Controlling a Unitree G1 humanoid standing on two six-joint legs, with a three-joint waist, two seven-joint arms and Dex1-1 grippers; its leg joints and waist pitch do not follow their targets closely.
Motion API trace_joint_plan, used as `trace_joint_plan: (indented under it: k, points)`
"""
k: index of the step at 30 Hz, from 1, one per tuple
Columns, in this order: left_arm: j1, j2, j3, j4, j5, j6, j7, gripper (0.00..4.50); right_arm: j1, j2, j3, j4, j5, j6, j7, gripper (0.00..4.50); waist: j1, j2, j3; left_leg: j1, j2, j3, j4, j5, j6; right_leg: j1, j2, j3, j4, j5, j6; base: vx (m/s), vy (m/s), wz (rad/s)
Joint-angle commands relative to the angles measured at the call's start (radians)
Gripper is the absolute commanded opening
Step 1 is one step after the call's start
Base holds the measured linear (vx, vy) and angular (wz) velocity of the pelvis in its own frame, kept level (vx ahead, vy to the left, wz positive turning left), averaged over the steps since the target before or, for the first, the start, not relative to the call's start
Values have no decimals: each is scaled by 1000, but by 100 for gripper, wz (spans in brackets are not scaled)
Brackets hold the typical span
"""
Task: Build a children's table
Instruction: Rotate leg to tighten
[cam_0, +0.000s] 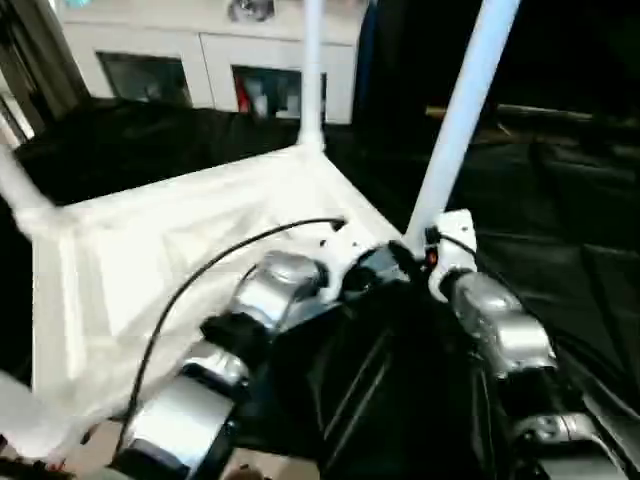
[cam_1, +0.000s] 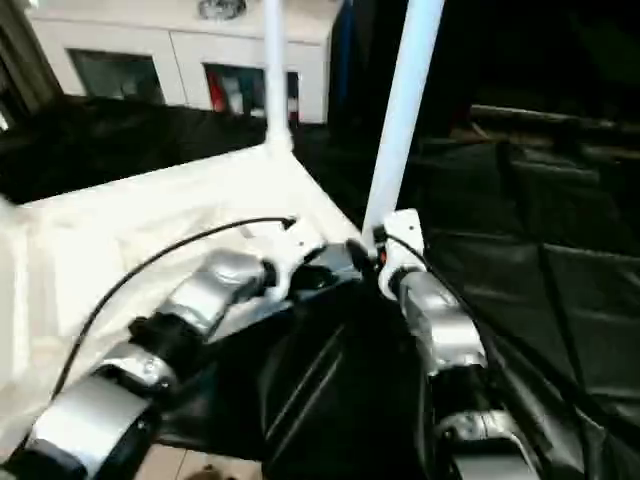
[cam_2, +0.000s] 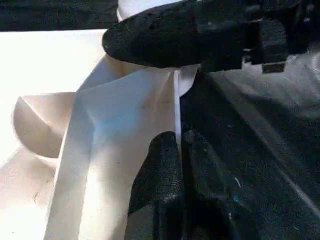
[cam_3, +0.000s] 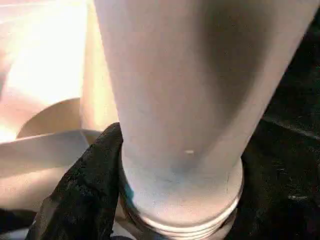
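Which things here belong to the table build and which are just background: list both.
Part of the job:
- white tabletop, lying underside up
- leg at the near corner, right gripper at its base
- far-corner leg, standing
- left gripper, shut on the tabletop's rim

Just around:
- black-draped work table
- white cabinet behind

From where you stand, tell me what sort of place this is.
Probably an indoor workroom or lab set up for assembly. A work table draped in black cloth carries the upturned white tabletop, and white cabinets with glass-fronted doors line the back wall.
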Motion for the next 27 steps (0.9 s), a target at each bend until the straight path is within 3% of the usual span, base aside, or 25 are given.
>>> trace_joint_plan:
  k: [1, 2, 7, 15, 22, 27]
  points:
    - [-37, -51, 8, -4, -19, -74, 19, 0, 4, 61, 64, 35, -18, 10, 29, 342, -1, -15, -68, -3, 12, -1, -58, -127, 45, 63, -56, 49, -75, -156, -174, 0, 0, 0]
    - [-40, -50, 2, 1, -12, -86, 13, 0, 1, 70, 60, 35, -15, 3, 36, 345, 0, -14, -65, -3, 11, -1, -61, -148, 46, 62, -57, 48, -82, -208, -160, 0, 0, 0]
    - [-43, -22, -19, 33, 10, -151, -39, 0, -11, 34, 73, 61, -38, -43, 80, 396, -1, -14, -63, 1, 15, -3, -66, -190, 32, 59, -59, 48, -90, -284, -136, 0, 0, 0]
    - [21, 45, -28, -46, -42, -188, -264, 0, 63, -161, 109, -80, 15, -76, 431, 396, 7, -16, -65, -3, 18, -1, -59, -160, 77, 66, -59, 49, -78, -181, -178, 0, 0, 0]
    - [84, 134, -59, -175, -86, -166, -476, 0, 125, -329, 117, -211, 77, -48, 677, 396, 15, -13, -58, 2, 26, -2, -63, -214, 76, 60, -61, 50, -87, -281, -174, 0, 0, 0]
    - [115, 174, -63, -247, -96, -147, -555, 0, 165, -382, 121, -269, 104, -16, 768, 396, 20, -11, -59, -1, 28, -2, -64, -208, 77, 57, -61, 49, -86, -279, -173, 0, 0, 0]
